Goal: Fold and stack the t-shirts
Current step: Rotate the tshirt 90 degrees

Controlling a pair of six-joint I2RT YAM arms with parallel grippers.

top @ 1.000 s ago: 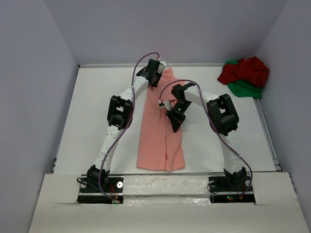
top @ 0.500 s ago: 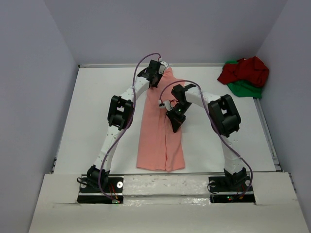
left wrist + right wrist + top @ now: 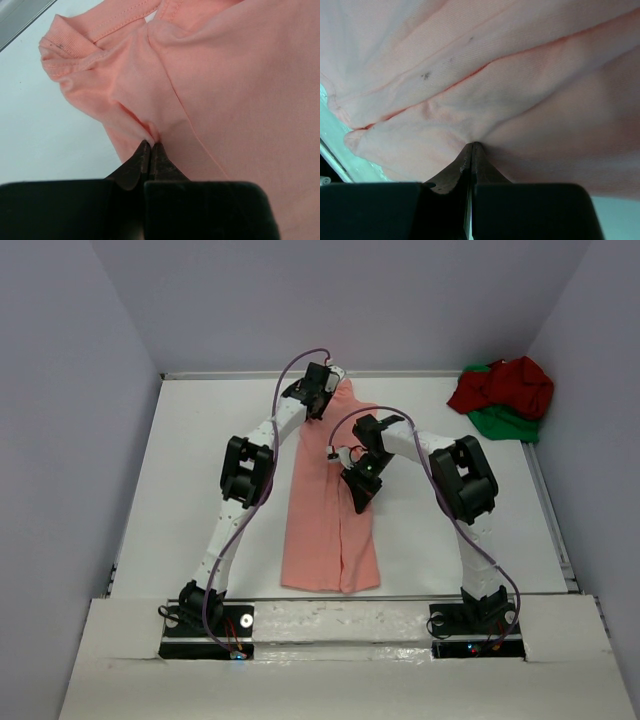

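- Because the pink shirt (image 3: 328, 540) lies as a long narrow strip running from the far side of the table (image 3: 190, 470) toward the arm bases, the next fold, as I judge it, turns on that long axis: the far end has to travel toward the near hem.
- The left gripper (image 3: 151, 145) sits at the far end, jaws shut on a pinch of cloth just beside the collar and sleeve.
- The right gripper (image 3: 471, 146) is closed on a fold of the same shirt about midway along the strip, on its right side.
- So the left arm is nearer the collar end, and the right is nearer the middle, where a crease would likely fall.
- The red shirt (image 3: 510, 383) and green shirt (image 3: 505, 425) lie heaped together in the far right corner, well apart from both grippers and not yet folded.
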